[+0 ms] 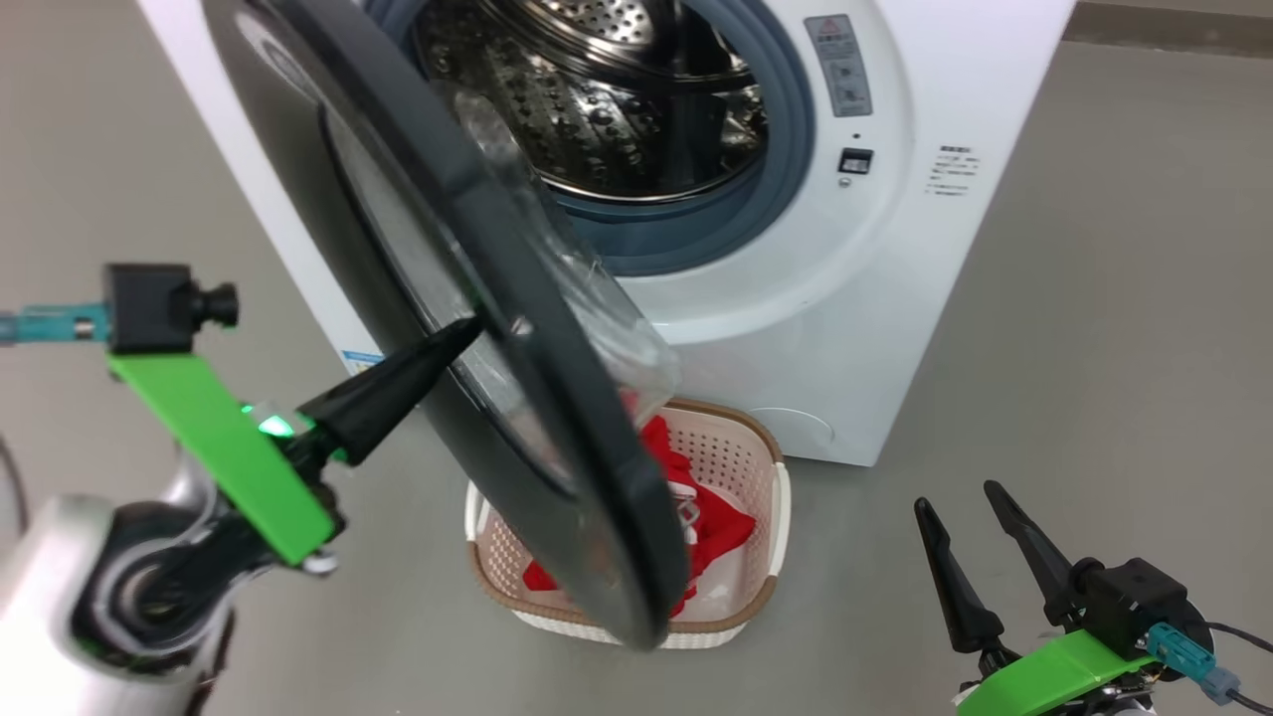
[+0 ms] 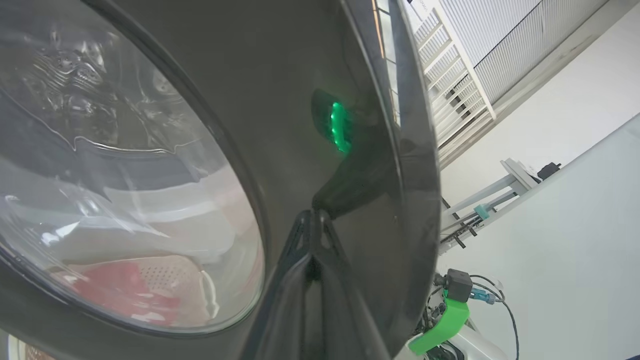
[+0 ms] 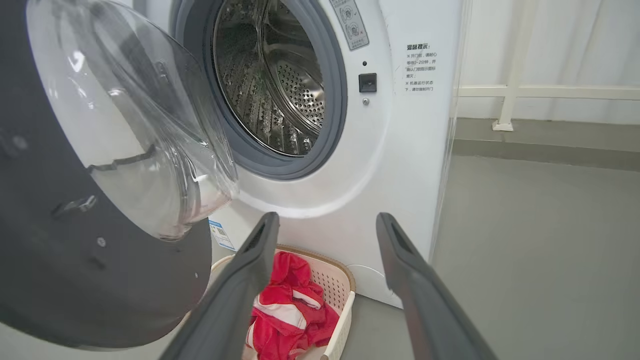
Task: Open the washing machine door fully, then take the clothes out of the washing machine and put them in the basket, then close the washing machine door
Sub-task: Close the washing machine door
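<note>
While at the glossy round door (image 1: 597,497), left claw (image 1: 465,328) tight together; right claw (image 1: 957,497) agape, empty.

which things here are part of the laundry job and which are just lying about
Job: washing machine, washing machine door, clothes, basket, left gripper against the door, right gripper.
Just there: warning sticker, white railing, floor.

1. Floor (image 1: 1114,328): plain grey, smooth, matt; carried the items below
2. Washing machine (image 1: 895,298): white front-loader, stood directly on the floor
3. Basket (image 1: 782,517): cream perforated plastic, brown rim; sat on the floor just before the machine's lower front
4. White post (image 3: 504,117): foot stood on a grey strip by the wall, right of the machine
</note>
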Robot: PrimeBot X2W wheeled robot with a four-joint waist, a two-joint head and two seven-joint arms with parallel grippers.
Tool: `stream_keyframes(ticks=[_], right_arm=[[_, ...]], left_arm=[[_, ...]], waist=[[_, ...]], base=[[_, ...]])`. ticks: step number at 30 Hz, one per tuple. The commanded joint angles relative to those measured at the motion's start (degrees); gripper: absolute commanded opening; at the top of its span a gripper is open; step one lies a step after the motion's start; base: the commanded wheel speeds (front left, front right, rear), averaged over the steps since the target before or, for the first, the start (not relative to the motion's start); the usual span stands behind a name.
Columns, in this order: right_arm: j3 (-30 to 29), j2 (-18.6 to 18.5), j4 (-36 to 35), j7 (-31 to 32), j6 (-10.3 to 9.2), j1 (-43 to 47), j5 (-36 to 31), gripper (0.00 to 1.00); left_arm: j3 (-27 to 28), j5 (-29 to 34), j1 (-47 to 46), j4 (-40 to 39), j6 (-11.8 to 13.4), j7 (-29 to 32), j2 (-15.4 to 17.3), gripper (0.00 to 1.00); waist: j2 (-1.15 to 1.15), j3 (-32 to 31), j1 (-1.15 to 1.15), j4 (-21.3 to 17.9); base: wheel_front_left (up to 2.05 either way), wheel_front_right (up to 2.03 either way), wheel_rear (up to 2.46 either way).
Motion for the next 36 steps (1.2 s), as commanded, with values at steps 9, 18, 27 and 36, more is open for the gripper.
stream_keyframes(ticks=[9,18,27,36], right_arm=[[-0.1,0.11,-2.18,-0.37,0.28,-1.7,-0.67,1.0],[-0.97,0.64,-2.87,-0.37,0.28,-3.04,-1.14,1.0],[-1.71,1.33,-3.42,-0.37,0.28,-4.38,-1.54,1.0],[-1.7,2.03,-3.76,-0.37,0.28,-5.9,-1.81,1.0]], left_arm=[[-3.42,2.12,-9.45,5.23,-0.43,-12.69,-4.27,0.0],[-6.6,0.94,-15.65,12.26,-0.43,-20.25,-6.68,0.0],[-8.69,-1.01,-21.13,19.33,-0.43,-25.3,-7.29,0.0],[-10.57,-1.44,-26.48,25.86,-0.43,-30.71,-6.73,0.0]], waist=[[0.0,1.92,0.0,-4.46],[0.0,4.42,0.0,-7.77],[0.0,6.76,0.0,-10.89],[0.0,8.84,0.0,-13.49]], base=[[0.0,0.0,0.0],[0.0,0.0,0.0],[0.0,0.0,0.0],[0.0,0.0,0.0]])
